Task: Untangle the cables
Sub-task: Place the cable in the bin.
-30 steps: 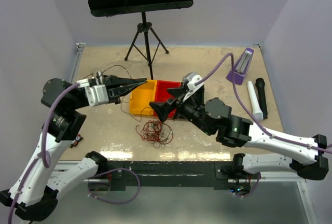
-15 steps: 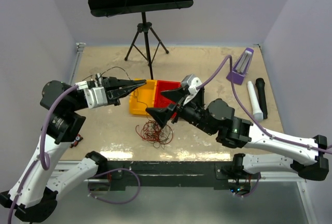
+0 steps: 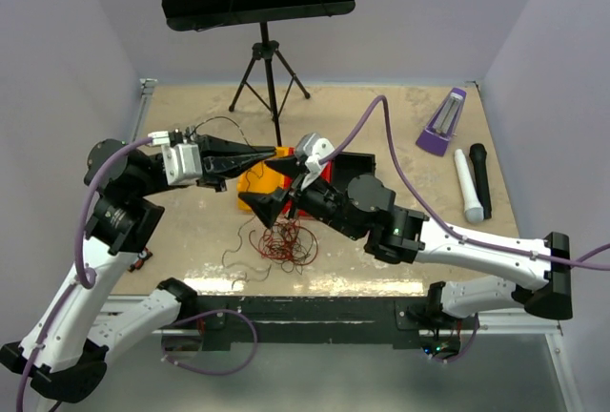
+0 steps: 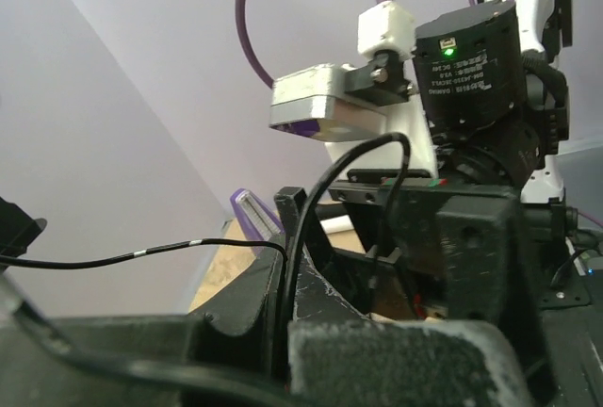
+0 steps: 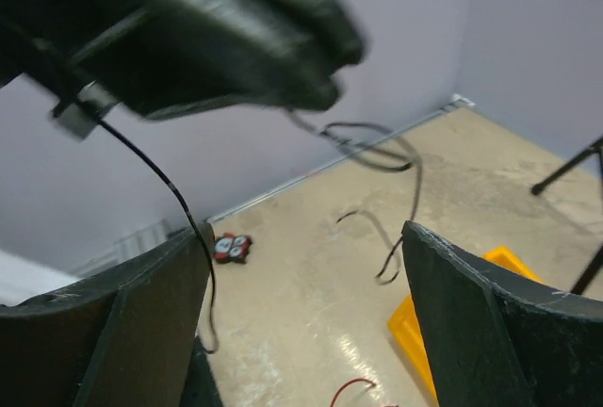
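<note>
The cables (image 3: 281, 242) lie as a loopy red clump on the counter (image 3: 191, 240), near its front edge and just in front of the yellow bin (image 3: 250, 188). One black strand (image 4: 141, 256) hangs from my left pincer (image 3: 278, 154), which is clamped on it above the bin. The strand trails down beside the clump; I cannot tell whether it is knotted into it. My right pincer (image 3: 272, 183) stands wide and holds nothing, just below the left pincer and above the clump.

Hazards, as I judge them:
1. Raising the left pincer may drag the whole clump up. Cause: interlocked loops.
2. Closing the right pincer may catch several wires, or none. Cause: the wires are very thin and closely packed.
3. The pincers may collide, or a strand may snag on the bin rim. Cause: the two pincers are very close together.
</note>
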You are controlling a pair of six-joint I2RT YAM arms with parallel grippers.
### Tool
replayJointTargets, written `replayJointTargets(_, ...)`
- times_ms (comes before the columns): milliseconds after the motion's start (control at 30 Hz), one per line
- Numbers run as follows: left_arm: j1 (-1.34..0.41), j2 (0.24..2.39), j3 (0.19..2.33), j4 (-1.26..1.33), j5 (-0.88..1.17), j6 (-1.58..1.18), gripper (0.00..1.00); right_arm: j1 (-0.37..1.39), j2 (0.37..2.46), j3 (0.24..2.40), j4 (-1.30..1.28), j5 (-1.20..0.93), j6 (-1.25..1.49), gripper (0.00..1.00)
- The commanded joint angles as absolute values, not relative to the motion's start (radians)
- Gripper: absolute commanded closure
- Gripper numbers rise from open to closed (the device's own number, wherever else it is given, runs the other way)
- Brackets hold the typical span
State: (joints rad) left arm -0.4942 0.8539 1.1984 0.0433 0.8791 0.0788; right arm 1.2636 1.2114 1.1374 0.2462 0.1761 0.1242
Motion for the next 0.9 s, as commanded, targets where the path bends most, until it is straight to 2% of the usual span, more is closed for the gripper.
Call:
replayJointTargets(0, -0.495, 0.854, 1.241, 0.087, 0.922, -0.029, 1.0, 1.267, 1.226, 1.187, 0.377, 0.454, 0.033, 0.16)
replayJointTargets(100, -0.495, 0.853, 1.246, 0.098, 0.951, -0.06, 1.0, 1.267, 1.215, 1.135, 0.514, 0.445, -0.044, 0.17)
replayJointTargets(233, -0.495, 0.856, 1.264, 0.098, 0.983, -0.087, 1.0, 1.266, 1.268, 1.158, 0.541, 0.462, -0.107, 0.18)
replayJointTargets(367, -0.495, 0.859, 1.275, 0.109, 1.031, -0.123, 1.0, 1.266, 1.299, 1.178, 0.597, 0.379, -0.121, 0.21)
replayJointTargets(400, -0.495, 0.859, 1.275, 0.115, 1.04, -0.133, 1.0, 1.266, 1.307, 1.189, 0.604, 0.353, -0.118, 0.24)
replayJointTargets(467, -0.495, 0.854, 1.276, 0.13, 1.043, -0.15, 1.0, 1.266, 1.318, 1.2, 0.624, 0.322, -0.114, 0.37)
replayJointTargets(533, -0.495, 0.853, 1.284, 0.137, 1.039, -0.166, 1.0, 1.266, 1.312, 1.192, 0.655, 0.301, -0.101, 0.59)
replayJointTargets(567, -0.497, 0.853, 1.287, 0.133, 1.032, -0.17, 0.93, 1.266, 1.305, 1.184, 0.667, 0.304, -0.091, 0.74)
replayJointTargets(600, -0.495, 0.851, 1.292, 0.129, 1.017, -0.175, 0.83, 1.266, 1.296, 1.177, 0.672, 0.301, -0.078, 0.89)
replayJointTargets(633, -0.495, 0.85, 1.296, 0.123, 0.997, -0.182, 0.69, 1.266, 1.287, 1.17, 0.67, 0.304, -0.071, 0.98)
replayJointTargets(667, -0.495, 0.845, 1.299, 0.115, 0.961, -0.187, 0.52, 1.266, 1.278, 1.167, 0.658, 0.314, -0.064, 1.0)
replayJointTargets(700, -0.495, 0.842, 1.308, 0.103, 0.915, -0.186, 0.29, 1.266, 1.264, 1.167, 0.634, 0.318, -0.063, 1.0)
replayJointTargets(733, -0.495, 0.836, 1.31, 0.089, 0.87, -0.183, 0.22, 1.266, 1.253, 1.169, 0.611, 0.34, -0.06, 1.0)
replayJointTargets(800, -0.495, 0.824, 1.305, 0.059, 0.821, -0.137, 0.19, 1.261, 1.23, 1.18, 0.543, 0.438, -0.066, 1.0)
replayJointTargets(833, -0.495, 0.818, 1.304, 0.011, 0.807, -0.106, 0.07, 1.25, 1.218, 1.187, 0.501, 0.475, -0.066, 1.0)
replayJointTargets(867, -0.495, 0.812, 1.299, -0.035, 0.789, -0.079, 0.0, 1.224, 1.206, 1.201, 0.436, 0.504, -0.054, 1.0)
